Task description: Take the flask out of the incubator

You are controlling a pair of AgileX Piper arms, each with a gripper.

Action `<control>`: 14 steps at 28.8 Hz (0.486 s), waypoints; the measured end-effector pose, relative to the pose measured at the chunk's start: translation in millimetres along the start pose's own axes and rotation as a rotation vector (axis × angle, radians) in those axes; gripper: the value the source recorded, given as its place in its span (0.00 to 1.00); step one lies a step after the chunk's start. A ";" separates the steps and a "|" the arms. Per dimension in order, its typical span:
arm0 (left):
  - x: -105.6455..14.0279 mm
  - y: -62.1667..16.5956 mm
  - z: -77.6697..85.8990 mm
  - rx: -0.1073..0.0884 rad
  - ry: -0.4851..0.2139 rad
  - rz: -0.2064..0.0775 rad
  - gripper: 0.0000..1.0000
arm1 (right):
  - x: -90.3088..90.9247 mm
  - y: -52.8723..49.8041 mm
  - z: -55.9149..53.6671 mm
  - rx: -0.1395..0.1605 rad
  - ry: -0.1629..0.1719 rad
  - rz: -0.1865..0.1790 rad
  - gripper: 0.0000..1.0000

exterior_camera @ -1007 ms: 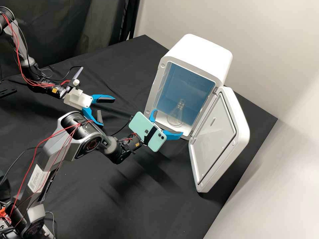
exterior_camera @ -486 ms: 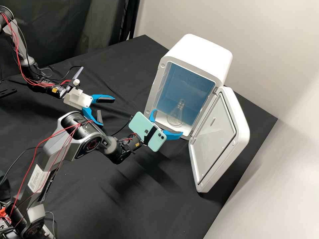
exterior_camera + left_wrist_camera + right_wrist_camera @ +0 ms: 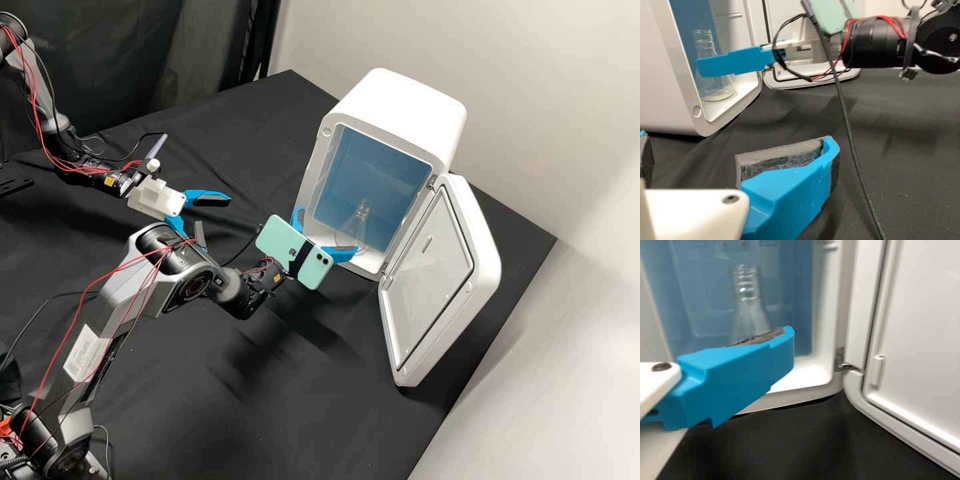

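glass, clear and colourless, made up the flask [image 3: 747,305]: a wide conical body narrowing to a slim neck, with ridged threads around an open mouth. it stood upright on the floor of the incubator [image 3: 400,107], straight ahead of the right jaws and just beyond their tips, against the pale blue inner walls. whether it held anything could not be told.

the right jaws were released, spread wide and grasping nothing. their two blue fingers [image 3: 341,253] sat at the incubator's open front, with the flask beyond the gap between them and no contact with the glass. in the right wrist view one finger, with its dark grey pad, crossed in front of the flask's lower body. a mint-green phone [image 3: 293,252] was strapped just behind these jaws, and red wires [image 3: 143,263] ran back along the arm.

the incubator's white door [image 3: 440,280] hung swung open, off to one side of the right jaws and near them.

the left jaws were likewise released and empty, parted over the black counter [image 3: 267,373]. they were well apart from the flask, which stood far ahead of them, past the right arm's finger.
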 end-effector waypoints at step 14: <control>-0.4 1.9 0.4 0.000 -0.001 0.006 1.00 | 13.5 -16.9 12.8 -0.004 -0.011 -0.053 1.00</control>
